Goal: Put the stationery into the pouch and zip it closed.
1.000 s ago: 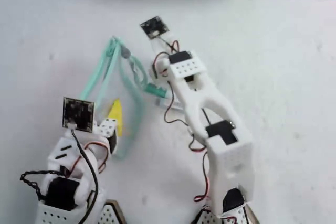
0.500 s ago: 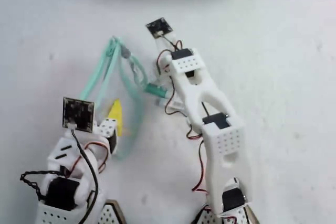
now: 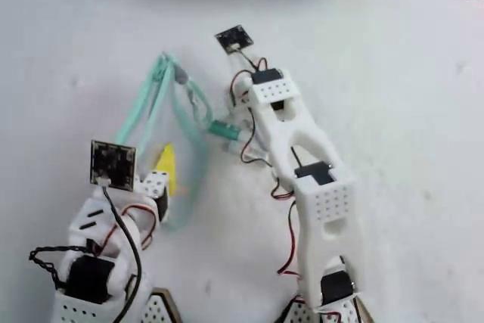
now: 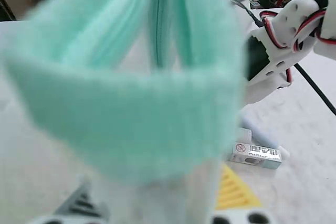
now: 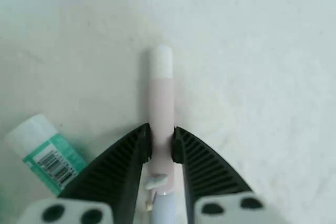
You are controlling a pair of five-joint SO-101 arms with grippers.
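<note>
The see-through pouch (image 3: 155,104) with a mint-green rim lies left of centre, and its rim looms close in the left wrist view (image 4: 131,114). My left gripper (image 3: 162,190) is shut on the pouch's near end. One finger of that gripper is yellow. My right gripper (image 5: 161,140) is shut on a pale pink pen (image 5: 161,93) with a white cap, held low over the table just right of the pouch. A green-labelled glue stick (image 3: 224,130) lies between pouch and right arm, beside the pen (image 5: 47,153).
A small pale labelled item (image 4: 255,155) lies on the table by the yellow finger (image 4: 236,192). The right arm (image 3: 291,138) stretches up the middle of the white table (image 3: 393,96). The table's far edge runs along the dark background.
The right arm has shifted a little to the right and away from the pouch, its elbow dropping lower. The left arm and the pouch have kept still.
</note>
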